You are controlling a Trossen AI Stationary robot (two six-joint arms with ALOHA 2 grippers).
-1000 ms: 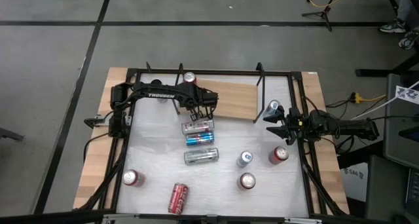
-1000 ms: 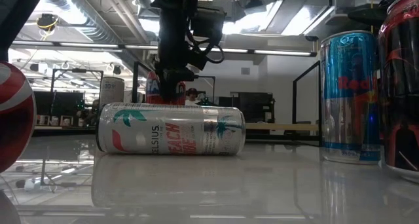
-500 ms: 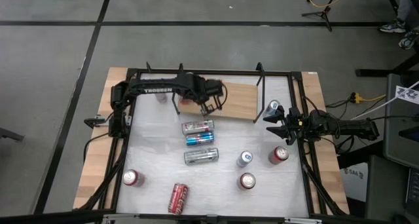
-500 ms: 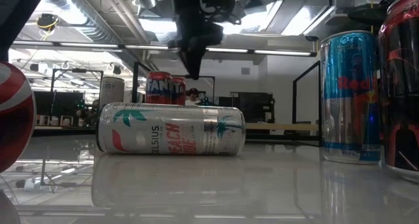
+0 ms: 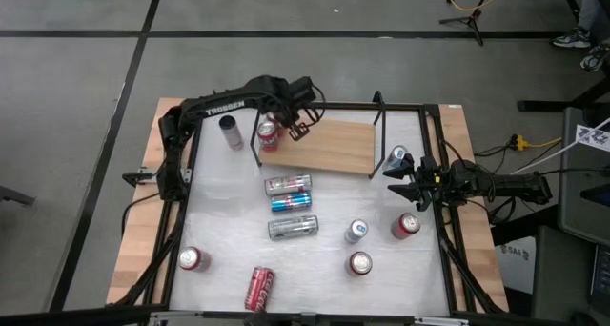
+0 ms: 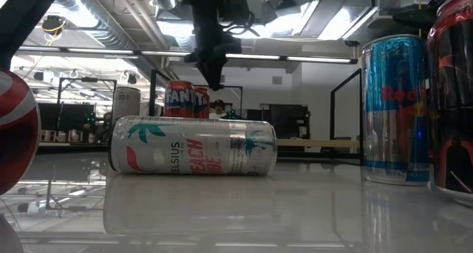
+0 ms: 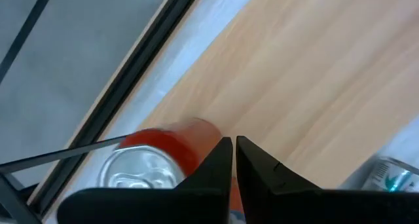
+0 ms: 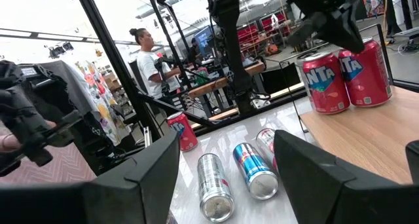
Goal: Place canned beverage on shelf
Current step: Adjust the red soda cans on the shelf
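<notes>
Red Fanta can [image 5: 268, 134] upright on left end of shelf [image 5: 329, 147], beside the black bracket rod; second red can next to it per right wrist view [image 8: 324, 82]. Left gripper [image 5: 297, 128] raised just above and right of can, over shelf board, not touching. Left fingers [image 7: 216, 168] pressed together, nothing between them; can top just beside fingertips in left wrist view [image 7: 147, 170]. Right gripper [image 5: 400, 186] parked at right side of counter [image 5: 219, 212], fingers spread wide, empty. Silver can [image 5: 230, 132] standing left of shelf. Three cans lying mid-counter, Celsius can [image 5: 293, 227] nearest front. More upright cans toward the front and right side.
</notes>
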